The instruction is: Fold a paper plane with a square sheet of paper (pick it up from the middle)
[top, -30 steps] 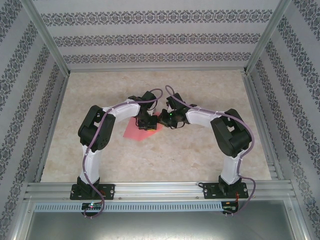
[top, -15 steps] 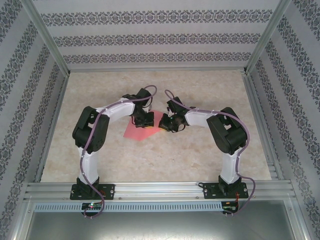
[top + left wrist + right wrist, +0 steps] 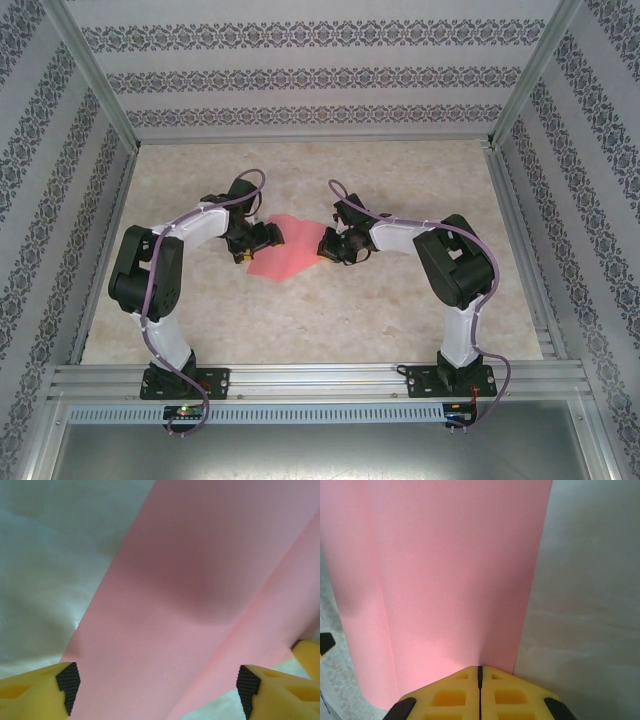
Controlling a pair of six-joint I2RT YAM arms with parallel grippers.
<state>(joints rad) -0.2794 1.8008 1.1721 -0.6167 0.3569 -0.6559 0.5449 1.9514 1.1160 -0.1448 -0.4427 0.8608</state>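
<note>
Pink paper sheet [image 3: 285, 255], creased, is lying between grippers. Right gripper [image 3: 480, 680] is being clamped fully shut on sheet's right edge, arm bent inward. Left gripper [image 3: 157, 690] is being held wide open, empty, over sheet's left edge.

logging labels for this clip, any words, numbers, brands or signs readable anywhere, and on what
None readable. The pink paper is plain, the right arm's yellow fingers are unmarked, the wallpaper bears only ornament, and anything on the arm bases is too small to read.
</note>
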